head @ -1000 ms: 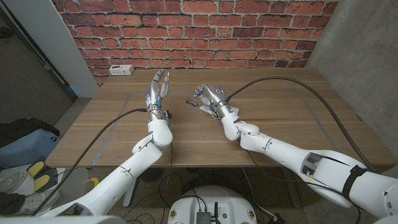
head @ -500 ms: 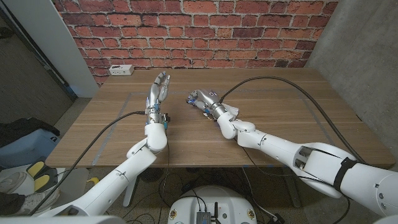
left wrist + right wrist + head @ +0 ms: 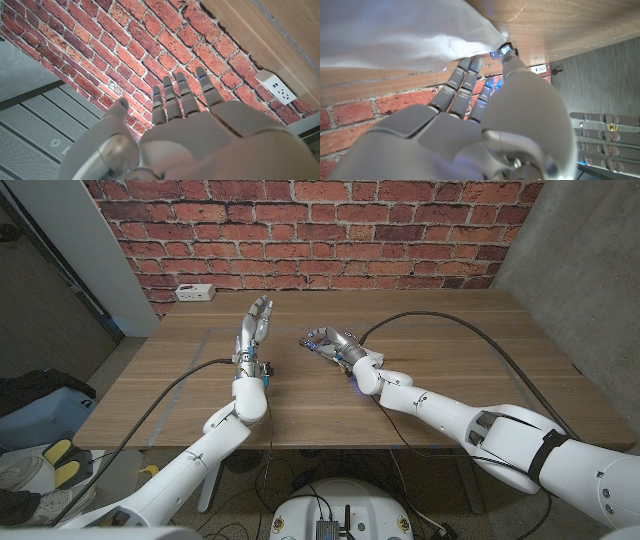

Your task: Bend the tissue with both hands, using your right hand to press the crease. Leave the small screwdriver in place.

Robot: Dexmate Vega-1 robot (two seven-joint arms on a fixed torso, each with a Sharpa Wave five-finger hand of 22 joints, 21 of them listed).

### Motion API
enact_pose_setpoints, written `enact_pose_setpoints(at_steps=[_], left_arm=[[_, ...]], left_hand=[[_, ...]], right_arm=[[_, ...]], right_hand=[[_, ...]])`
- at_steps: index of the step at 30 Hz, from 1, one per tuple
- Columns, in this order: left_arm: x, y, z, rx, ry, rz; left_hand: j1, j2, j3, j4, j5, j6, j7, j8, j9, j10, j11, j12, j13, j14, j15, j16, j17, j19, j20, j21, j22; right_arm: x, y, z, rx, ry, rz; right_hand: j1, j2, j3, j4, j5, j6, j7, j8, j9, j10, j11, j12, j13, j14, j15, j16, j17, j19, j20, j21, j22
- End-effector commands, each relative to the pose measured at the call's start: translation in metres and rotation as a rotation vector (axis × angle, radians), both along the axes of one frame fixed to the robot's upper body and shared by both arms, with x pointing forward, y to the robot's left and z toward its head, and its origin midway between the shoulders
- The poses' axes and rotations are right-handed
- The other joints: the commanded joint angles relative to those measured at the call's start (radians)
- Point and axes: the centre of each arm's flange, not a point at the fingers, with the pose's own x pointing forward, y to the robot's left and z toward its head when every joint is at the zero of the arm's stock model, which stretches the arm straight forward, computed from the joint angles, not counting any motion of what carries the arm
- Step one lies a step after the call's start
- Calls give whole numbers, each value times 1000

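Note:
The white tissue (image 3: 405,35) lies on the wooden table (image 3: 450,370), mostly hidden under my right hand (image 3: 332,343) in the head view, where a white edge of the tissue (image 3: 373,357) shows beside the wrist. The right hand reaches over it with fingers (image 3: 465,75) half curled, and its thumb tip touches the tissue's corner. A small dark item (image 3: 304,340) lies at those fingertips; it is too small to tell whether it is the screwdriver. My left hand (image 3: 255,327) stands to the left of the tissue, fingers straight and holding nothing.
A white power socket (image 3: 195,292) sits at the table's back left edge, also seen as the socket (image 3: 275,87) in the left wrist view. A black cable (image 3: 470,325) arcs over the right half. The brick wall (image 3: 320,230) stands right behind the table.
My right hand has slid left toward the left hand and turned lower over the tissue. The left hand has barely shifted.

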Motion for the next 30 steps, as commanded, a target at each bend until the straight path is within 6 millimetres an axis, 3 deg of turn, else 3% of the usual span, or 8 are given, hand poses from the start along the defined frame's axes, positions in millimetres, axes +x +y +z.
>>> enact_pose_setpoints(at_steps=[1,5,9,15,22,28,30], left_arm=[[9,-1,4,-3,8,-16],[9,-1,4,-2,9,-20],[9,-2,5,-1,6,-21],[10,-4,4,3,13,-26],[9,-7,4,6,17,-28],[9,-10,4,14,22,-26],[10,-11,4,20,24,-24]], left_hand=[[-7,-1,3,2,-6,-3,-5,5,3,-8,1,-1,3,-2,0,9,0,-6,-3,0,0],[-9,-2,3,2,-6,-5,-4,5,3,-9,-2,-1,2,-2,-1,9,0,-6,-3,0,0],[-10,-2,4,1,-6,-5,-7,5,3,-11,-2,-2,2,-3,-1,9,-1,-7,-2,-1,-1],[-11,-3,5,0,-6,-6,-8,6,2,-12,-3,-1,1,-3,-3,10,-2,-8,-4,-1,-2],[-12,-4,6,-1,-5,-6,-8,7,2,-13,-4,0,1,-4,-3,11,-3,-6,-4,-1,-3],[-13,-4,7,-2,-5,-7,-8,7,2,-14,-3,0,0,-3,-2,12,-4,-7,-4,-1,-3],[-13,-4,7,-3,-5,-7,-7,7,2,-14,-2,0,0,-3,-2,12,-4,-7,-3,-2,-3]], right_arm=[[4,-21,-1,121,160,47],[2,-27,3,151,154,75],[-1,-32,6,205,152,127],[-8,-39,10,267,120,169],[-23,-50,18,335,26,190],[-37,-65,20,369,-46,160],[-43,-70,17,383,-90,131]], right_hand=[[-87,-22,-37,30,21,-137,13,8,-2,-146,12,-10,-15,-78,-114,-60,-19,-36,31,1,-8],[-142,-41,-64,46,33,-210,24,9,-2,-242,12,-9,-29,-158,-95,-108,-39,-73,52,-17,-17],[-237,-68,-109,84,44,-229,42,19,-1,-290,34,0,-41,-224,-76,-134,-54,-109,67,-40,-22],[-388,-95,-178,147,68,-224,57,29,0,-311,42,8,-54,-360,-47,-155,-89,-239,60,-115,-26],[-441,-117,-210,163,83,-212,43,33,-1,-302,43,15,-58,-396,-52,-150,-114,-311,75,-159,-29],[-448,-116,-215,164,96,-166,37,47,-1,-268,45,26,-59,-384,-52,-141,-130,-300,87,-165,-30],[-420,-92,-199,149,114,-134,49,53,-2,-235,51,33,-60,-353,-36,-127,-146,-257,93,-158,-29]])
